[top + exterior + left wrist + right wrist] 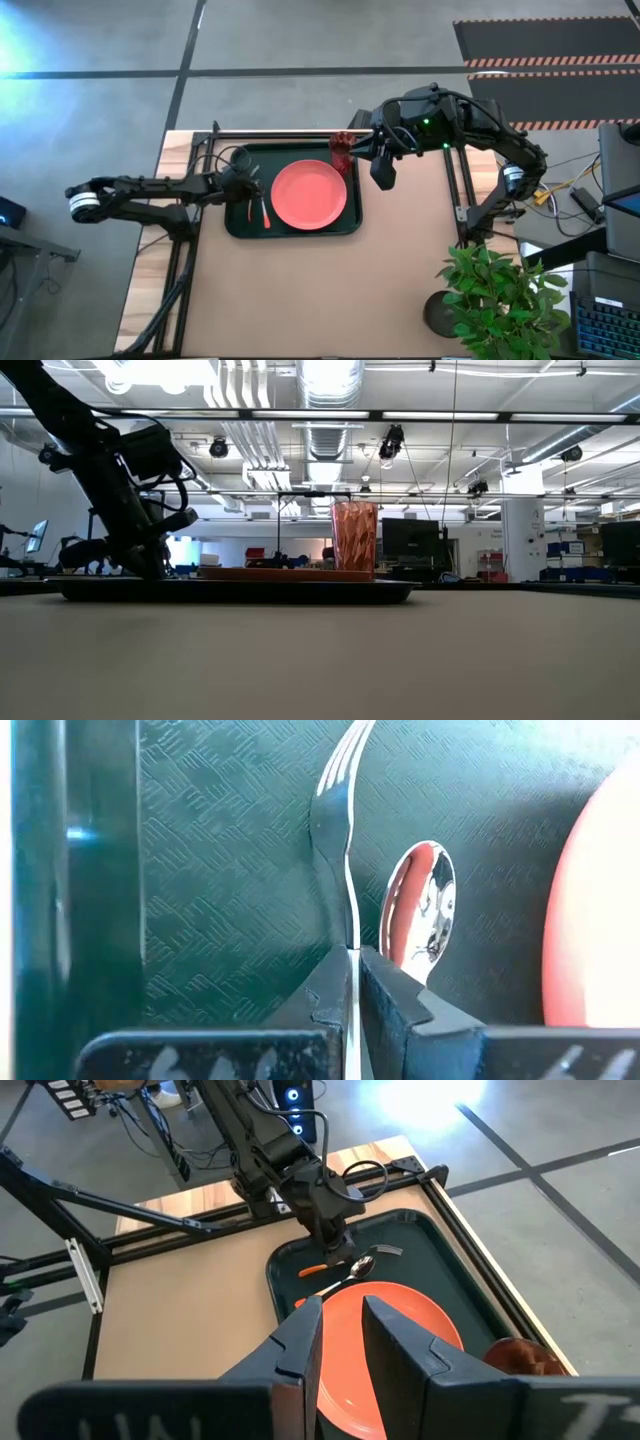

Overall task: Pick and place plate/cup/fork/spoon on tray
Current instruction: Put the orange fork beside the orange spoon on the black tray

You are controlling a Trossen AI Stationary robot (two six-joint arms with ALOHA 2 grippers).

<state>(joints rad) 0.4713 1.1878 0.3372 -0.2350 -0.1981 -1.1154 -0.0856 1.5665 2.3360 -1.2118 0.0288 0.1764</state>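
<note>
Fork (336,810) on tray (220,870), gripped by left end effector (352,982); right end effector (342,1330) narrowly parted.

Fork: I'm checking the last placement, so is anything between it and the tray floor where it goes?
Nothing visible does. The left tool is shut on the fork over bare tray floor; the spoon lies beside it, the plate farther over.

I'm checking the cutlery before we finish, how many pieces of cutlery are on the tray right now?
2. The fork lies on the tray, clamped in the left gripper; the spoon lies beside it, toward the plate.
</note>
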